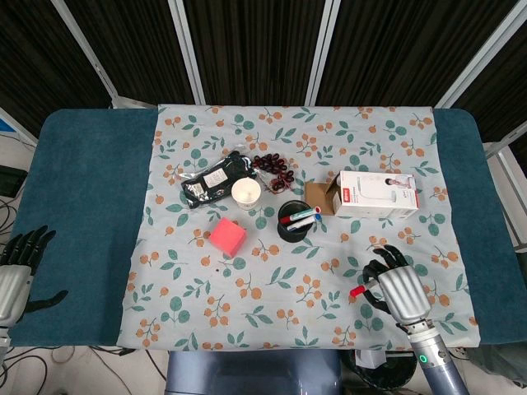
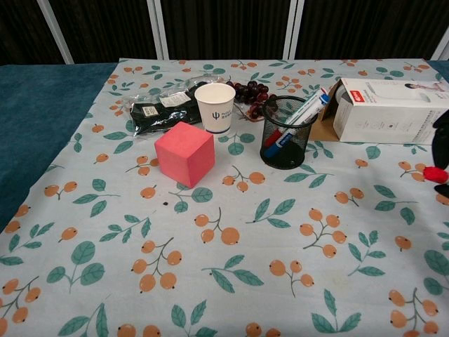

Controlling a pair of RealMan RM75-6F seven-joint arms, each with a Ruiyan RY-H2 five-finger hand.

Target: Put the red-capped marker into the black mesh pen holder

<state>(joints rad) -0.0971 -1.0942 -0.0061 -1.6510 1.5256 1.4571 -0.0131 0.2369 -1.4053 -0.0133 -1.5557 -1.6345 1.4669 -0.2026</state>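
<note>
Fingers [image 1: 387,262] of the right hand [image 1: 401,290] curl down over the red-capped marker [image 1: 357,290], whose red cap pokes out at the hand's 9 o'clock side in the head view; the hand appears to grip it, with the rest of the marker hidden under the palm. In the chest view only that red cap [image 2: 436,174] and a dark sliver of the hand show at the far right edge.

From the right hand, the black mesh pen holder [image 1: 295,225] stands at about 10 o'clock, well apart, on the floral tablecloth [image 1: 247,313]. It already holds a few markers [image 2: 303,116] leaning toward 2 o'clock. At its 3 o'clock lies a white carton [image 1: 379,194] with an open brown flap. A white paper cup [image 1: 246,193] sits at the holder's 10 o'clock, a pink foam cube [image 1: 228,237] at its 9 o'clock, and a bunch of dark red grapes [image 1: 273,166] at 11 o'clock. A black packet in clear wrap [image 1: 212,181] lies just beside the cup.

Far off at the table's 8 o'clock corner, the left hand [image 1: 20,271] rests over the teal cloth [image 1: 82,206], fingers spread, holding nothing.
</note>
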